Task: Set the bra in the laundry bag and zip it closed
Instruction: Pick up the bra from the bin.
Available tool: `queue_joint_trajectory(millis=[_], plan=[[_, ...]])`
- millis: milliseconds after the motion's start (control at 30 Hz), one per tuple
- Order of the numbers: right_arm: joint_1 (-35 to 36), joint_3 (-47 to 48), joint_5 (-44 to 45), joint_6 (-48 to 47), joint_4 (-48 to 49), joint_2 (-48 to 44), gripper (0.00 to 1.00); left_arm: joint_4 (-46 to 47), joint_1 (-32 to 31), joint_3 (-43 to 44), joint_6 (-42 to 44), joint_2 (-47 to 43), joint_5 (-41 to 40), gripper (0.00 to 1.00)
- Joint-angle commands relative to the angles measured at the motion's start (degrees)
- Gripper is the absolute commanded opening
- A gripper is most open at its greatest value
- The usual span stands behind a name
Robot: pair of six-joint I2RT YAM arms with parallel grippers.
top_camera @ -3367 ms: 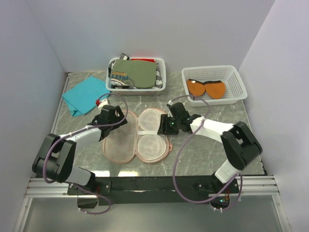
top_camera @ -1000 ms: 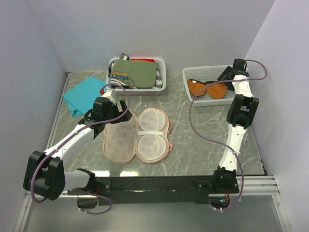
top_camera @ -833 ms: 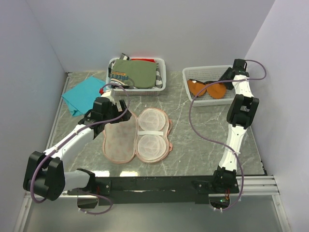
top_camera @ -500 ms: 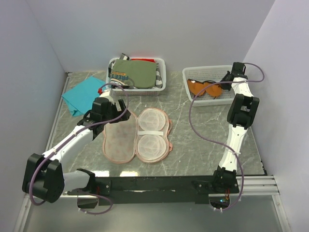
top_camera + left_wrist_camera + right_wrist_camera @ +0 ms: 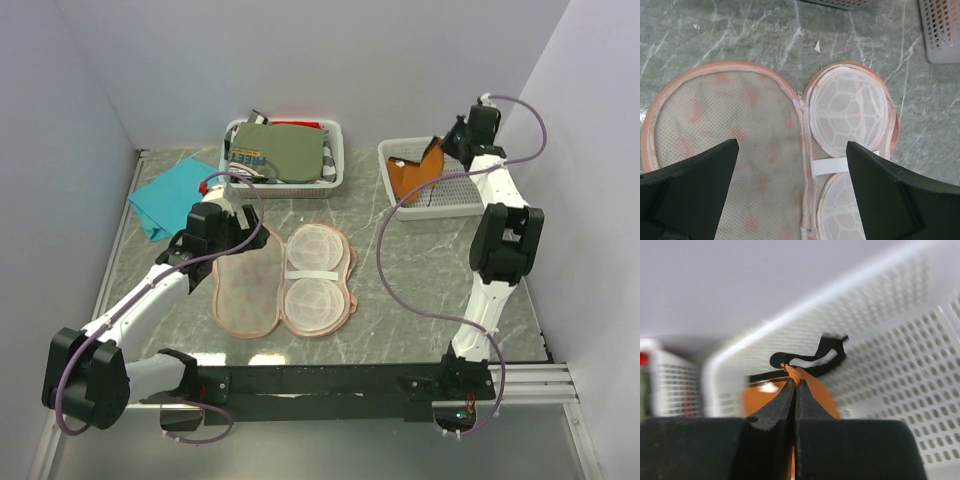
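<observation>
The rust-orange bra (image 5: 414, 172) hangs partly lifted over the white basket (image 5: 455, 196) at the back right. My right gripper (image 5: 449, 144) is shut on its upper edge. In the right wrist view the closed fingertips (image 5: 795, 383) pinch a fold of orange fabric (image 5: 818, 392), with a dark strap (image 5: 812, 357) looped just beyond. The laundry bag (image 5: 245, 290) lies open flat mid-table, its mesh lid on the left and white cup frames (image 5: 316, 275) on the right. My left gripper (image 5: 228, 243) hovers open over the bag's top edge (image 5: 801, 97), with nothing between its fingers (image 5: 690, 187).
A second white basket (image 5: 283, 152) holding an olive-green folded garment stands at the back centre. A teal cloth (image 5: 175, 196) lies at the back left. The right basket's mesh wall (image 5: 890, 335) rises close behind the right gripper. Side walls enclose the table.
My right gripper closed on the bra in the basket and raised it, folding one cup upward. The left arm shifted only slightly over the bag.
</observation>
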Motion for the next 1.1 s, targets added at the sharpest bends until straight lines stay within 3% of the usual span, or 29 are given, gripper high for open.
queue_joint_trajectory(millis=[0,267,533,733,1067], plan=[[1.74,-2.79,5.43,-3.05,6.17,-8.06,0.00,2.85,0.15,-0.80,-1.04,-1.86,1.60,0.96],[5.87,-6.83,12.55,-7.10,4.75,-20.27,0.00,3.03,0.15,-0.89,-1.93,-3.61,4.16,0.96],[7.90,-12.11,11.51,-7.10,5.81,-34.68,0.00,3.20,0.15,-1.59,-2.71,-5.11,5.55,0.96],[11.23,-10.89,8.34,-9.46,1.69,-40.93,0.00,3.91,0.15,-1.68,-3.86,-5.72,5.73,0.96],[17.11,-12.99,-5.28,-10.35,-9.11,-50.78,0.00,1.02,0.15,-1.15,-5.70,-9.67,1.87,0.96]])
